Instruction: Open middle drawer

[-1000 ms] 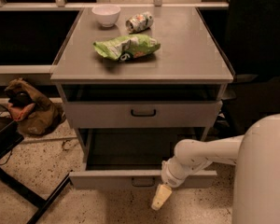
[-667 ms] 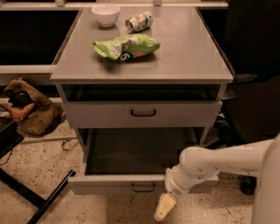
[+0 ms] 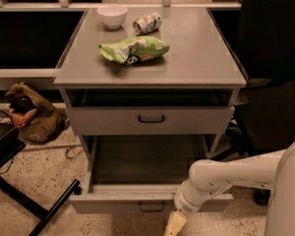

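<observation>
The middle drawer [image 3: 113,204] is a grey flat-fronted drawer with a small dark loop handle [image 3: 151,208]. It stands pulled far out below the upper drawer [image 3: 108,121], and its inside looks bare. My gripper [image 3: 174,225] hangs at the bottom edge of the camera view, just right of and below the handle, with a cream fingertip pointing down. My white wrist [image 3: 196,195] lies across the right part of the drawer front. A third drawer does not show.
On the cabinet top [image 3: 196,58] lie a green chip bag [image 3: 135,49], a white bowl [image 3: 112,15] and a crushed can [image 3: 147,23]. A brown bag [image 3: 32,117] sits on the floor at left, next to a black stand leg [image 3: 34,208]. A dark chair [image 3: 270,107] is at right.
The middle drawer has slid further out toward the camera. My gripper and wrist moved toward the camera and slightly right, now below the drawer front.
</observation>
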{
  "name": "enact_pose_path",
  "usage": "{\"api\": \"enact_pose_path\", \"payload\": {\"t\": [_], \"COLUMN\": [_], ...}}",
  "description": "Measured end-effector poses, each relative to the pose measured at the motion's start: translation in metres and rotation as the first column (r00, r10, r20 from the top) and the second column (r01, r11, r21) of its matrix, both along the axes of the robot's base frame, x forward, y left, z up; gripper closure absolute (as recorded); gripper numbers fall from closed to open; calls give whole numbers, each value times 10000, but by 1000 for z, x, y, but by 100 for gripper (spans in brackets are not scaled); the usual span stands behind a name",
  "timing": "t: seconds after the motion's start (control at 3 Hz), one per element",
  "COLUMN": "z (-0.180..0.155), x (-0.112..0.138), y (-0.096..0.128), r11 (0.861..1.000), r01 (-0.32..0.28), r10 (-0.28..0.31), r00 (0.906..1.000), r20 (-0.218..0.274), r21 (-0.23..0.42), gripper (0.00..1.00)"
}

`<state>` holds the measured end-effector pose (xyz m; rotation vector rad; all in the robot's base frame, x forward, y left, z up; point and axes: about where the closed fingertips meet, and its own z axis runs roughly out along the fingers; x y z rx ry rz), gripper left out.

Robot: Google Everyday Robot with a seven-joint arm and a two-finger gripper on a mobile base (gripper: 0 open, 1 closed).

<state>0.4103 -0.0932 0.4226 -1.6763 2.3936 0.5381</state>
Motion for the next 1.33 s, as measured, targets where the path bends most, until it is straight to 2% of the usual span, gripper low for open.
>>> {"api": "enact_pose_path", "payload": {"t": [0.33,0.67,1.0,1.33], "z": [-4,1,23,24], "x": [-14,-42,-94,-96], "y": [-2,-8,-11,-11], "r11": [10000,9996,9980,9981], "r01": [-43,277,635,608], "r10": [43,-275,-633,-606], "r00": [9994,9987,9976,9978], "r20": [-333,-440,-275,-276], "r21": [-19,44,69,60], "gripper": [0,0,0,0]}}
